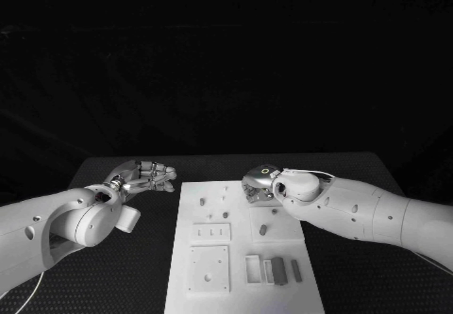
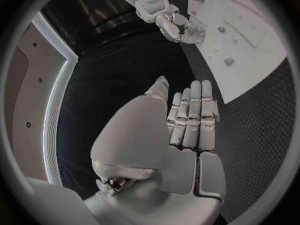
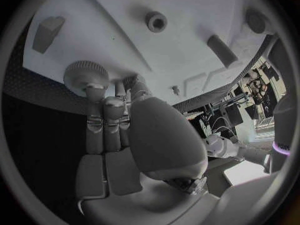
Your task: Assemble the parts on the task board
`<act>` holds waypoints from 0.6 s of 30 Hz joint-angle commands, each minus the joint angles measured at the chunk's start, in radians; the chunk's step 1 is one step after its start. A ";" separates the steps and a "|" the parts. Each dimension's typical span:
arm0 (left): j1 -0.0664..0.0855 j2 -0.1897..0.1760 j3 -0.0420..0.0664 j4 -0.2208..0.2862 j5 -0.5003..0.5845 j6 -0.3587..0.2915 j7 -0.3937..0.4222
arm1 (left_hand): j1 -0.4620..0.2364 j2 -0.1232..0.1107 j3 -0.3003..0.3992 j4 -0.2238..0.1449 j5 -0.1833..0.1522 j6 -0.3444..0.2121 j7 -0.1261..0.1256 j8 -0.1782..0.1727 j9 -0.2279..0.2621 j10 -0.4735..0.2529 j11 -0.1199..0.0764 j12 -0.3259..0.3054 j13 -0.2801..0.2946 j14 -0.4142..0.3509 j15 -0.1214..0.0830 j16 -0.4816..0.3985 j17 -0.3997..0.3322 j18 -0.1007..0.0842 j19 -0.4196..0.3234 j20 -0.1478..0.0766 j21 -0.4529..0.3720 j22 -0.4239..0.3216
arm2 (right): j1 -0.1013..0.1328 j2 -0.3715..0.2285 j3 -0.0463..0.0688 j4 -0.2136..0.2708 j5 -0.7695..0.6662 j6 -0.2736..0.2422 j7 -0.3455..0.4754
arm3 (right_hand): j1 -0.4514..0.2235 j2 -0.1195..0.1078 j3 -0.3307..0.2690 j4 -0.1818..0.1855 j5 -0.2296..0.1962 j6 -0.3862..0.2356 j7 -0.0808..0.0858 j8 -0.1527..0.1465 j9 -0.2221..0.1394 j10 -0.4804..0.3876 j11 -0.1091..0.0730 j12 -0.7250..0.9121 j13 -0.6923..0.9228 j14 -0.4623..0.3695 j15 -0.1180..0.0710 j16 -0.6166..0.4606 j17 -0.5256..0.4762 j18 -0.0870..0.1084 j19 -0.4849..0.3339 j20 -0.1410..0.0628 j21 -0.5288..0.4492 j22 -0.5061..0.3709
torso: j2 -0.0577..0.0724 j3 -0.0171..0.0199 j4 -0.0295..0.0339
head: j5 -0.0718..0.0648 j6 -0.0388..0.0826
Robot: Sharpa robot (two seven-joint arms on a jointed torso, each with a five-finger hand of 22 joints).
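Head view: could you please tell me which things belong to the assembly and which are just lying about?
Job in hand:
board
grey parts at its near end
peg mid-board
knob at the fingertips of the right hand

Lying about:
table
left hand, holding nothing, beside the board

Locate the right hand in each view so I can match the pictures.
Head view: right hand over the task board, at its far right corner.
Left wrist view: right hand near the circle's rim, at the board's edge.
Right wrist view: right hand mid-circle, fingers toward the board.
Shared landmark: the task board.
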 commanded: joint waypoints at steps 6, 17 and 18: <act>0.002 0.001 0.001 0.002 -0.003 0.014 0.007 | -0.010 0.000 0.003 0.000 -0.007 0.001 0.003 -0.007 -0.002 -0.002 0.006 -0.007 -0.001 0.005 0.000 -0.004 0.002 0.007 0.002 -0.004 -0.007 -0.002 | -0.022 -0.006 -0.015 -0.004 -0.018 0.038 -0.034 | 0.031 0.022 -0.013 0.002 0.004 0.030 -0.007 0.000 0.008 0.068 -0.021 0.009 0.008 -0.010 -0.022 0.008 -0.003 0.085 -0.006 -0.002 0.010 0.023 | 0.001 0.0004 0.0003 | 0.000 0.000; 0.002 -0.001 0.001 0.002 -0.003 0.013 0.008 | -0.011 0.000 0.003 0.000 -0.007 0.001 0.004 -0.007 -0.002 -0.002 0.006 -0.007 -0.002 0.005 0.000 -0.005 0.003 0.007 0.002 -0.004 -0.007 -0.002 | -0.015 -0.013 0.000 0.033 -0.028 -0.013 -0.052 | 0.033 0.021 -0.018 0.003 0.004 0.039 -0.010 -0.002 0.011 0.074 -0.024 0.010 0.014 -0.010 -0.026 0.010 -0.005 0.085 -0.006 -0.001 0.014 0.023 | 0.002 0.0000 -0.0003 | 0.001 0.004; 0.002 -0.001 0.001 0.002 -0.003 0.013 0.007 | -0.011 0.000 0.003 0.000 -0.007 0.001 0.004 -0.007 -0.002 -0.002 0.006 -0.007 -0.002 0.005 0.000 -0.006 0.003 0.007 0.002 -0.004 -0.007 -0.002 | -0.013 -0.010 0.003 0.034 -0.028 -0.014 -0.053 | 0.033 0.021 -0.018 0.003 0.004 0.039 -0.010 -0.002 0.011 0.074 -0.024 0.010 0.015 -0.010 -0.026 0.011 -0.005 0.085 -0.006 -0.001 0.014 0.023 | 0.002 0.0000 -0.0002 | 0.001 0.005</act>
